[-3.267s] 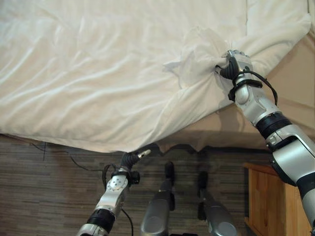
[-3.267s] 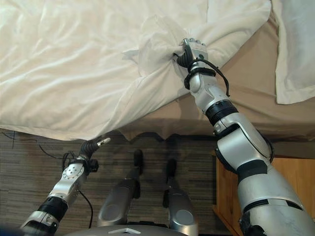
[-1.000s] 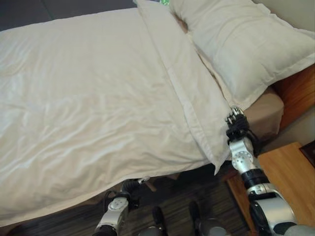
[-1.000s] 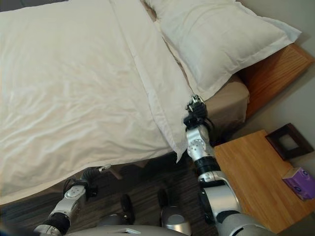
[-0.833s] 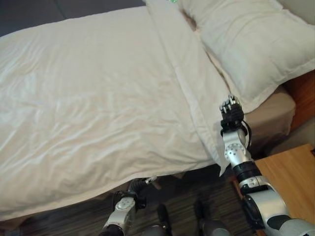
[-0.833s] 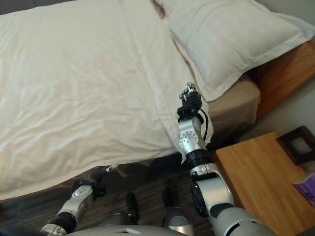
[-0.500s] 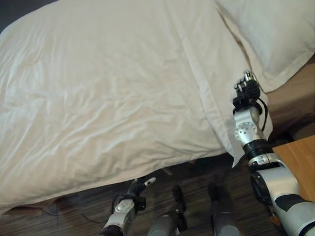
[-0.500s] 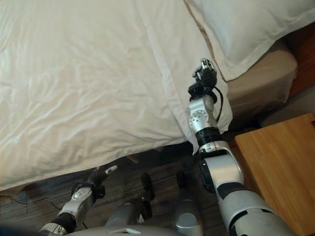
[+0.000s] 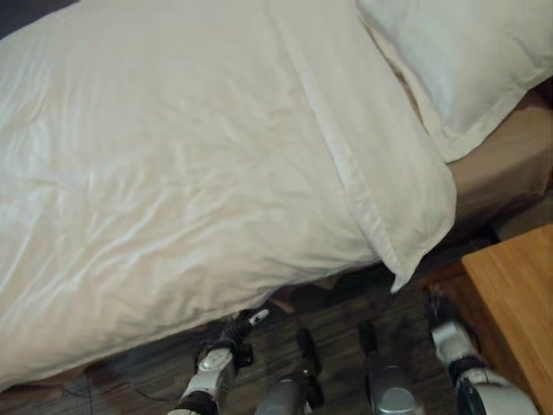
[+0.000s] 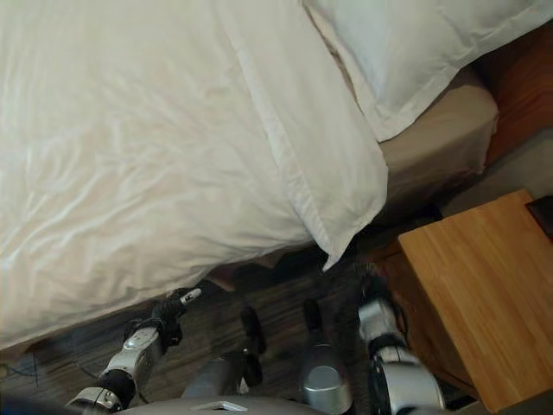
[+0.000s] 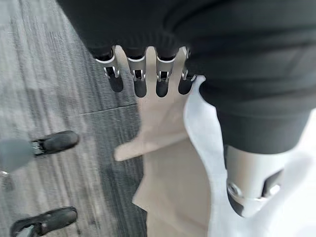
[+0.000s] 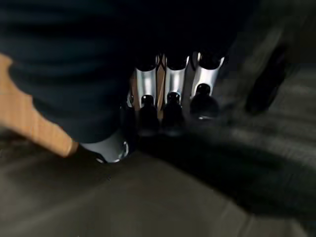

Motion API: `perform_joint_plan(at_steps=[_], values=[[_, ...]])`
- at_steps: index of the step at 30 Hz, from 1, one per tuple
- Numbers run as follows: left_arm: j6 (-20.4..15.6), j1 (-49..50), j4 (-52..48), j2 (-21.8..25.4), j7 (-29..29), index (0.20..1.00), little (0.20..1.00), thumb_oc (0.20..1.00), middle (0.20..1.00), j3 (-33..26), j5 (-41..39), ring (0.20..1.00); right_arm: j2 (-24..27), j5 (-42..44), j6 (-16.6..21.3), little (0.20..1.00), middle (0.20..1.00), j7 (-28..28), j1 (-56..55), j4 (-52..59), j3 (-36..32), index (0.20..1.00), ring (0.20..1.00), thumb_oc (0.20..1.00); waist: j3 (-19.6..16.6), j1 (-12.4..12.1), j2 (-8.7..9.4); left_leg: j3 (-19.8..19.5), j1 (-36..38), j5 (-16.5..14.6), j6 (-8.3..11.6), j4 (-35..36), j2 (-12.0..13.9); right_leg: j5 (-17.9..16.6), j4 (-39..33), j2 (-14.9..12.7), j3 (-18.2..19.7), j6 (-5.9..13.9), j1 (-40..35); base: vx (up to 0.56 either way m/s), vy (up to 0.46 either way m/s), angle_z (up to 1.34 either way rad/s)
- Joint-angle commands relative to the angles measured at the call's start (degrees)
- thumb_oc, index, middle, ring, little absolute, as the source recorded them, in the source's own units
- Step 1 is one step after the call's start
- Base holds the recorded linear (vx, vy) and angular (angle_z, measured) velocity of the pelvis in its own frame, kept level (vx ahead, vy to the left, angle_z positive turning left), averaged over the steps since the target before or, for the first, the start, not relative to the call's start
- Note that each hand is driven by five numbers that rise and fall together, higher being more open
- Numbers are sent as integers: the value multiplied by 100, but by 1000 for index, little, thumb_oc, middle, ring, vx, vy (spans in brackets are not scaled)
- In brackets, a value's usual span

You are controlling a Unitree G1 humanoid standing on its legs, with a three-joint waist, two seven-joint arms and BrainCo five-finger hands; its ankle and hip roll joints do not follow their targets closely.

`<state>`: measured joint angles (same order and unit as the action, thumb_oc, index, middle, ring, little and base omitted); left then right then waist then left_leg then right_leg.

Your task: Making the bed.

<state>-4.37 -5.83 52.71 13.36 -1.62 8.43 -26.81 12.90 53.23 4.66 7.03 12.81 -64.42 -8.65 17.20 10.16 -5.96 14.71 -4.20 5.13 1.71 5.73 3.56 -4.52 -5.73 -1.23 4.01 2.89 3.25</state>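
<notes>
While draped flat across the bed (image 9: 510, 173), white duvet (image 9: 173, 156) ends in a folded corner hanging off the near edge beside the pillow (image 9: 467, 60). Left hand (image 9: 240, 324) beside the bed's near edge, fingers straight, empty. Right hand (image 10: 373, 298) down next to the wooden nightstand (image 10: 471, 285), fingers relaxed, holding nothing.

A wooden nightstand (image 10: 467, 290) is seen at the right of the scene, light orange-brown, with a flat bare top and a darker side panel facing the floor. A dark object (image 10: 544, 214) is cut off by the frame at the nightstand's far corner, too little of it visible to be identified. Dark grey floor (image 9: 147, 367) with fine lengthwise streaks is seen along the near side and runs up to the foot of the nightstand. The same streaked floor (image 11: 59, 74) is seen in the left wrist view. An orange-brown wooden surface (image 12: 27, 116) is seen in the right wrist view, blurred.
</notes>
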Motion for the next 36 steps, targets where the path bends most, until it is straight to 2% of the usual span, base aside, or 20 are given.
perform_joint_plan(at_steps=[1, 2, 3, 4, 5, 7, 8, 9, 10, 12, 14, 16, 18, 19, 20, 21, 23, 26, 30, 36], values=[[-44, -58, 303, 82, -78, 1000, 1000, 1000, 1000, -93, -193, 1000, -6, -762, -27, 511, 511, -142, -122, -47, 52, 511, 511, 511, -480, -7, 477, -382, 543, -749, 317, -289, 239, 595, 73, -317, 211, 297, 143, -65, -25, -33], [-50, -82, 271, 88, -85, 1000, 1000, 1000, 1000, -117, -203, 1000, 15, -941, -56, 1000, 1000, -133, -163, 1, 167, 1000, 1000, 1000, -484, -17, 580, -591, 550, -959, 312, -582, 176, 554, 73, -324, 253, 283, 129, -127, -16, -41], [-51, -93, 257, 104, -94, 1000, 1000, 1000, 1000, -122, -206, 1000, 61, -1172, -94, 1000, 1000, -133, -183, 101, 328, 1000, 1000, 1000, -518, -14, 690, -785, 558, -1100, 325, -795, 98, 474, 75, -338, 308, 263, 176, -111, 0, -54], [-50, -88, 256, 106, -93, 1000, 1000, 1000, 1000, -126, -206, 1000, 57, -1178, -97, 1000, 1000, -128, -188, 109, 331, 1000, 1000, 1000, -511, -6, 689, -792, 545, -1135, 321, -844, 102, 480, 74, -337, 303, 265, 164, -239, 47, -63], [-73, -28, 202, 119, -107, 1000, 1000, 1000, 1000, -106, -123, 1000, 107, -1716, -107, 1000, 1000, -232, -360, 656, 775, 1000, 1000, 1000, -575, 36, 875, -1162, 782, -1370, 406, -1244, 11, 363, 148, -337, 336, 239, 252, -246, 79, -52], [-37, 96, 207, 116, -107, 1000, 1000, 1000, 1000, -108, -28, 1000, 163, -2059, -144, 1000, 1000, -255, -516, 917, 943, 1000, 1000, 1000, -627, 106, 908, -1268, 968, -1432, 439, -1297, 92, 357, 182, -327, 278, 222, 284, -188, 77, -38], [17, 154, 182, 105, -100, 1000, 1000, 1000, 1000, -7, 155, 1000, 256, -2559, -65, 1000, 1000, -151, -646, 1287, 1113, 1000, 1000, 1000, -677, 162, 997, -1395, 1085, -1491, 393, -1185, 151, 297, 239, -322, 251, 243, 361, -78, 49, -21], [72, 207, 147, 52, -90, 1000, 1000, 1000, 1000, -11, 222, 1000, 277, -2891, -172, 1000, 1000, -142, -613, 1440, 1252, 1000, 1000, 1000, -716, 175, 999, -1429, 1202, -1597, 340, -978, 174, 299, 289, -291, 228, 257, 390, -245, 133, 1], [118, 316, 61, 80, -84, 1000, 1000, 1000, 1000, 17, 515, 1000, 388, -3712, -175, 1000, 1000, -30, -844, 2110, 1403, 1000, 1000, 1000, -749, 227, 1072, -1388, 1389, -1488, 283, -471, 241, 198, 324, -278, 103, 321, 482, -273, 123, 6], [101, 360, 44, 115, -137, 1000, 1000, 1000, 1000, 15, 787, 1000, 362, -4125, -162, 1000, 1000, 29, -990, 2688, 1546, 1000, 1000, 1000, -768, 269, 1224, -1423, 1462, -1376, 244, -73, 176, 37, 360, -286, 38, 459, 650, -322, 106, 39], [99, 299, 16, 185, -246, 1000, 1000, 1000, 1000, 8, 1002, 1000, 275, -4286, -135, 1000, 1000, 70, -945, 3058, 1630, 1000, 1000, 1000, -638, 267, 1325, -1411, 1343, -1285, 207, -73, 130, -177, 502, -270, 227, 692, 840, -362, 89, 49], [86, 343, -219, 289, -307, 1000, 1000, 1000, 1000, -1, 1136, 1000, 165, -4296, -30, 1000, 1000, 120, -919, 3422, 1696, 1000, 1000, 1000, -490, 135, 1269, -1199, 1166, -1087, 129, -73, 152, 149, 978, -147, 151, 645, 906, -458, 152, 4], [50, 373, -646, 431, -346, 1000, 1000, 1000, 1000, 46, 1343, 1000, 76, -4284, 78, 1000, 1000, 179, -992, 3696, 1700, 1000, 1000, 1000, -456, 42, 1188, -891, 960, -895, 68, -73, 168, 475, 1448, -244, -237, 511, 715, -406, 176, -64], [40, 387, -961, 510, -348, 1000, 1000, 1000, 1000, 86, 1470, 1000, 31, -4297, 113, 1000, 1000, 167, -1043, 3791, 1697, 1000, 1000, 1000, -450, -6, 1148, -745, 927, -864, 22, -73, 173, 659, 1793, -309, -310, 472, 509, -225, 111, -103], [44, 389, -966, 513, -348, 1000, 1000, 1000, 1000, 86, 1470, 1000, 29, -4298, 112, 1000, 1000, 167, -1044, 3793, 1696, 1000, 1000, 1000, -457, -10, 1152, -740, 915, -853, 22, -73, 171, 646, 1788, -310, -305, 471, 521, -258, 105, -89], [53, 398, -1426, 510, -357, 1000, 1000, 1000, 1000, 108, 1468, 1000, -58, -4317, 131, 1000, 1000, 114, -1119, 3886, 1711, 1000, 1000, 1000, -540, -80, 1091, -567, 815, -779, -19, -73, 184, 731, 1988, -459, -343, 443, 211, -198, 48, -38], [26, 477, -1672, 509, -363, 1000, 1000, 1000, 1000, 33, 1345, 1000, -48, -4341, 117, 1000, 1000, 100, -1162, 3873, 1684, 1000, 1000, 1000, -600, -149, 1085, -433, 778, -751, -8, -73, 166, 748, 1696, -602, -360, 474, -110, -128, 38, -46], [-152, 540, -2719, 440, -369, 1000, 1000, 1000, 1000, -18, 973, 1000, -189, -4156, 85, 1000, 1000, -34, -1236, 3750, 1778, 1000, 1000, 1000, -940, -323, 1085, -109, 727, -702, 58, -97, 152, 699, 605, -711, -247, 489, -531, -33, -10, -73], [-253, 620, -3326, 399, -309, 1000, 1000, 1000, 1000, -14, 628, 1000, -72, -4226, 102, 1000, 1000, -71, -1180, 3848, 1927, 1000, 1000, 1000, -1034, -345, 1066, -88, 732, -640, 91, -95, 198, 691, 286, -649, -72, 413, -673, -28, -33, -38], [-175, 861, -3507, 348, -149, 1000, 1000, 1000, 1000, 101, 515, 1000, 55, -4263, 66, 1000, 1000, -124, -1153, 3904, 1972, 1000, 1000, 1000, -1107, -325, 1010, -163, 799, -595, 118, -92, 241, 733, 217, -591, -43, 351, -772, -6, -7, -1]])
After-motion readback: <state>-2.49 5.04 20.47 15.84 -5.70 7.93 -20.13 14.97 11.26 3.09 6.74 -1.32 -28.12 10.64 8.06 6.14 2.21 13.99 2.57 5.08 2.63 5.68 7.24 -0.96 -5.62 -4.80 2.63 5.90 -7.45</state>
